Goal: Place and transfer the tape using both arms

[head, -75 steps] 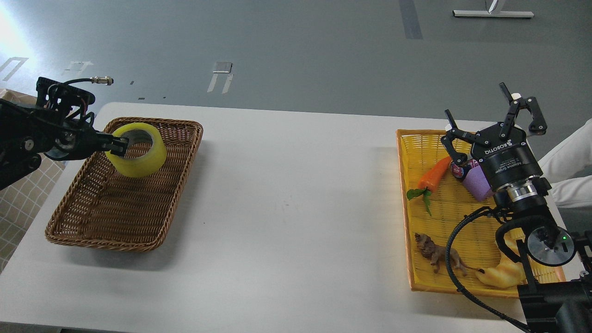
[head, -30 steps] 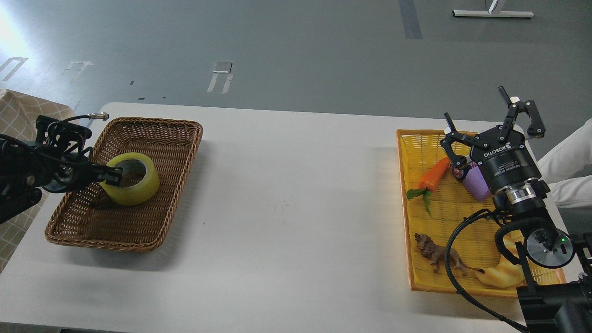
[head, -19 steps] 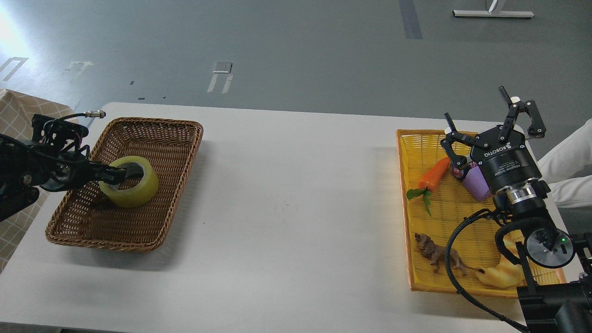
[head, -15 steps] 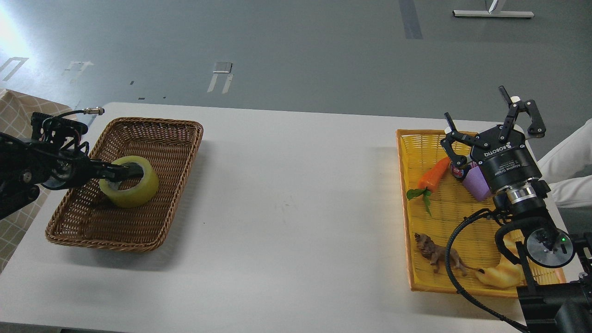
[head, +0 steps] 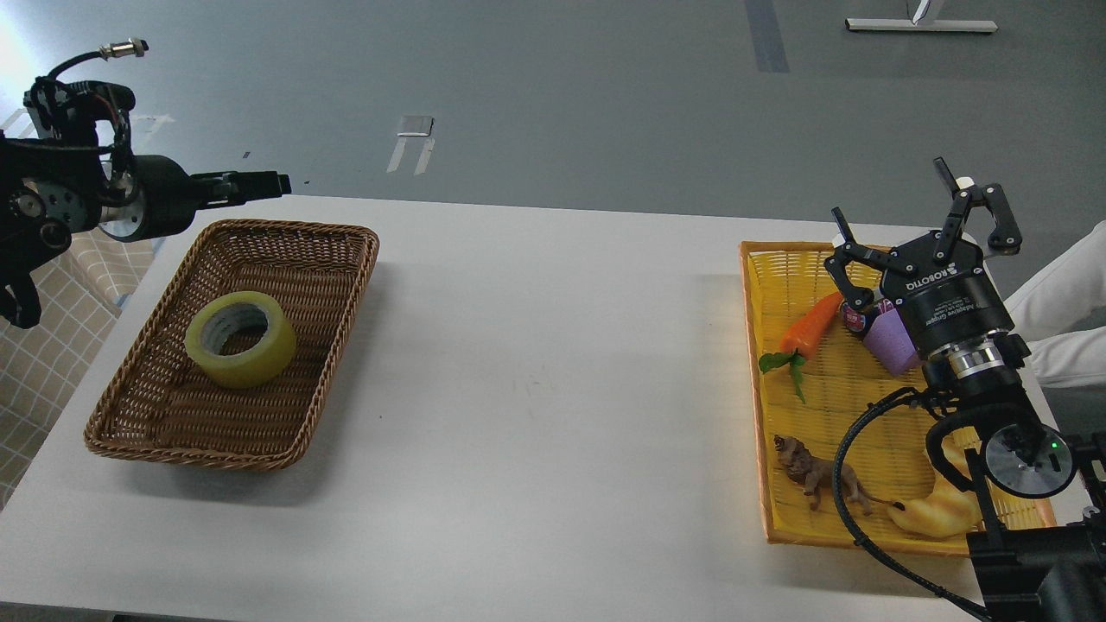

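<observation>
The wide yellow roll of tape (head: 240,338) lies flat in the brown woven basket (head: 333,259). The left gripper (head: 259,184) hangs above, empty; I cannot tell its fingers apart. Lift straight away, without bumping the basket. The right gripper (head: 924,229) waits with fingers spread.

Head view. We see even, bright overhead light on the white table (head: 536,345), with glare at the upper-left corner of the floor (head: 17,52). Soft shadows fall toward us beneath the brown basket (head: 285,432). Focus is sharp throughout; we note no evident edge distortion.
</observation>
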Tool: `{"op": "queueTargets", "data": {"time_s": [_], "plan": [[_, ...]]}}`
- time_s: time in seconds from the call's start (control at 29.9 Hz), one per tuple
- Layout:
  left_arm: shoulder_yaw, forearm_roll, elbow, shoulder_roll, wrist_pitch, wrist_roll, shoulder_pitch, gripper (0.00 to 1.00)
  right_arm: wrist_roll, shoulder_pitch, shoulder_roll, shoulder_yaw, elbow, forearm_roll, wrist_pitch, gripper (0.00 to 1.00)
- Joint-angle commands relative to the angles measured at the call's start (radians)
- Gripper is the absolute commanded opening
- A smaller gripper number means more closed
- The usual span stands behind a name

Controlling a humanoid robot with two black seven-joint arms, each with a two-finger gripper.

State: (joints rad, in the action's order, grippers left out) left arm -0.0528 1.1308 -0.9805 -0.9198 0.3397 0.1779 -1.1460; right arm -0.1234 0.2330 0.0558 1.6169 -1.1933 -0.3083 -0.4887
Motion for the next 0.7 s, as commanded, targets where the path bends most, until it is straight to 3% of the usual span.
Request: {"op": "queueTargets", "data": {"time_s": [0.0, 0.37, 0.57, 0.67], "plan": [[-0.019, -0.141, -0.009, 0.009, 0.002, 0.002, -0.027, 0.84, -0.001, 0.005, 0.003, 0.000, -0.002, -0.002, 0.000, 1.00], [-0.193, -0.542, -0.007, 0.150, 0.018, 0.002, -0.014, 0.97, -0.005, 0.082, 0.018, -0.002, 0.012, -0.011, 0.000, 1.00], [-0.302, -0.655, -0.004, 0.236, 0.070, 0.002, 0.005, 0.98, -0.007, 0.115, 0.061, -0.003, 0.023, -0.012, 0.000, 1.00], [-0.375, -0.735, -0.006, 0.277, 0.136, 0.002, 0.034, 0.98, -0.009, 0.134, 0.075, -0.003, 0.035, -0.014, 0.000, 1.00]]}}
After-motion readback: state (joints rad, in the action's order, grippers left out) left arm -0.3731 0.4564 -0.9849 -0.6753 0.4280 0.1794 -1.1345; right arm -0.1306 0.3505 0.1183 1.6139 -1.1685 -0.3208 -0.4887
